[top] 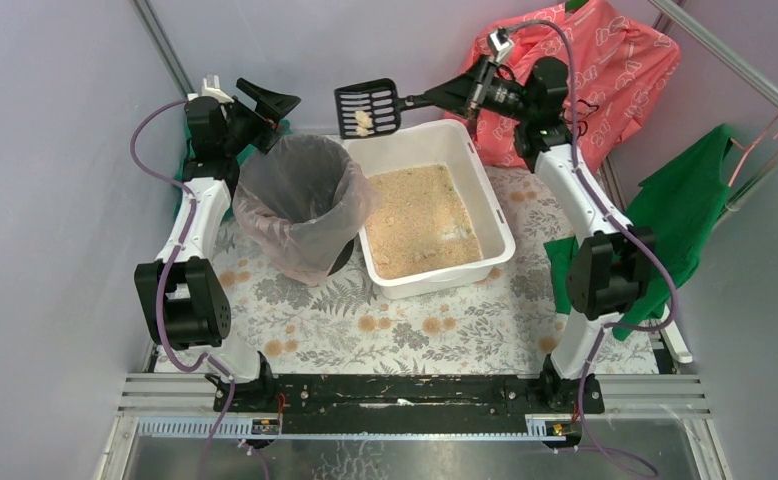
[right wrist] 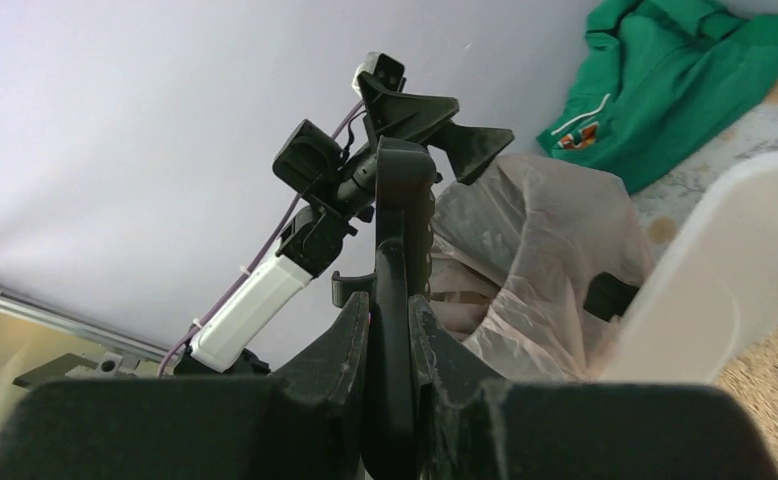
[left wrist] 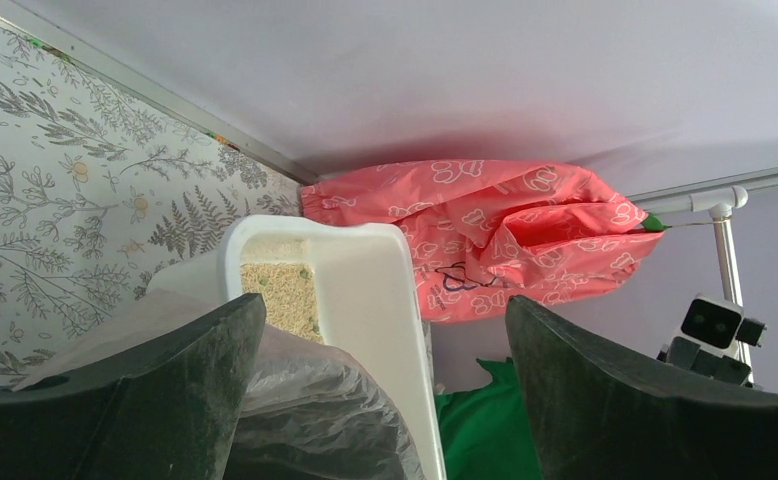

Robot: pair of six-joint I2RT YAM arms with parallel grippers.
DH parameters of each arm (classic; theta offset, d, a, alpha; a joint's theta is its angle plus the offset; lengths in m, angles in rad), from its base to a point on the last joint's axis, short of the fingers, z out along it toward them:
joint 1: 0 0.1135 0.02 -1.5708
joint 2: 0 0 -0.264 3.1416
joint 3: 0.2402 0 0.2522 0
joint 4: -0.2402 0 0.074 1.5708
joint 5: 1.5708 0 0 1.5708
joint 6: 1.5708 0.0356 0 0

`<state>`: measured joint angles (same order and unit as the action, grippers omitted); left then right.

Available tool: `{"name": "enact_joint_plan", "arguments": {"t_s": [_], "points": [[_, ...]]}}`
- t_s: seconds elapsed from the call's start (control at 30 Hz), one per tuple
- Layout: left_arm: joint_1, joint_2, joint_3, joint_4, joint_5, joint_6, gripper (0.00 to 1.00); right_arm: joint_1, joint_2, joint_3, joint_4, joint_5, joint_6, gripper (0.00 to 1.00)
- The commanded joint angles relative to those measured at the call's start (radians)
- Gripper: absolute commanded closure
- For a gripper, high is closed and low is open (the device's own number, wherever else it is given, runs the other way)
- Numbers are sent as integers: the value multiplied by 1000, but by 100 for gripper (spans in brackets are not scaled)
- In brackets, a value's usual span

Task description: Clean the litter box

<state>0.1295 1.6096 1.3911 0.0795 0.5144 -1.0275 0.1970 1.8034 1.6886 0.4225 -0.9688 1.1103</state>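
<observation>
The white litter box (top: 495, 210) with tan granules sits mid-table; it also shows in the left wrist view (left wrist: 385, 290) and the right wrist view (right wrist: 705, 290). My right gripper (top: 443, 95) is shut on the handle of a black slotted scoop (top: 367, 107), which it holds raised above the box's far left corner, with pale clumps on it. In the right wrist view the scoop handle (right wrist: 393, 330) is clamped between the jaws. My left gripper (top: 265, 103) is open and empty, up behind the black bin (top: 300, 205) lined with a clear bag.
A pink patterned cloth (top: 605, 70) hangs at the back right. Green cloth (top: 685, 200) lies at the right. The floral tablecloth (top: 385, 325) covers the table. Purple walls enclose the sides.
</observation>
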Motion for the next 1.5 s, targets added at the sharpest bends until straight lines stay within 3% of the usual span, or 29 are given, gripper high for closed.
{"name": "enact_joint_plan", "arguments": {"t_s": [0.0,0.37,0.6,0.77,1.0,1.17,1.33,1.47], "points": [[-7,-13,22,75,18,-10,2,77,66,139,-29,20,-12,100],[-5,-15,55,30,15,23,2,243,255,534,-598,84,-416,100],[-2,-2,97,-11,19,28,2,295,255,599,-772,166,-641,100],[-3,-7,92,-6,19,24,1,390,254,717,-992,311,-969,100],[-4,-18,68,5,22,21,1,477,212,724,-1077,455,-1188,100],[-3,-15,72,10,23,16,1,502,162,706,-1074,549,-1241,100],[-2,-15,76,11,24,16,1,500,113,656,-975,489,-1185,100],[-3,-19,71,9,23,20,1,461,81,598,-777,311,-982,100]]}}
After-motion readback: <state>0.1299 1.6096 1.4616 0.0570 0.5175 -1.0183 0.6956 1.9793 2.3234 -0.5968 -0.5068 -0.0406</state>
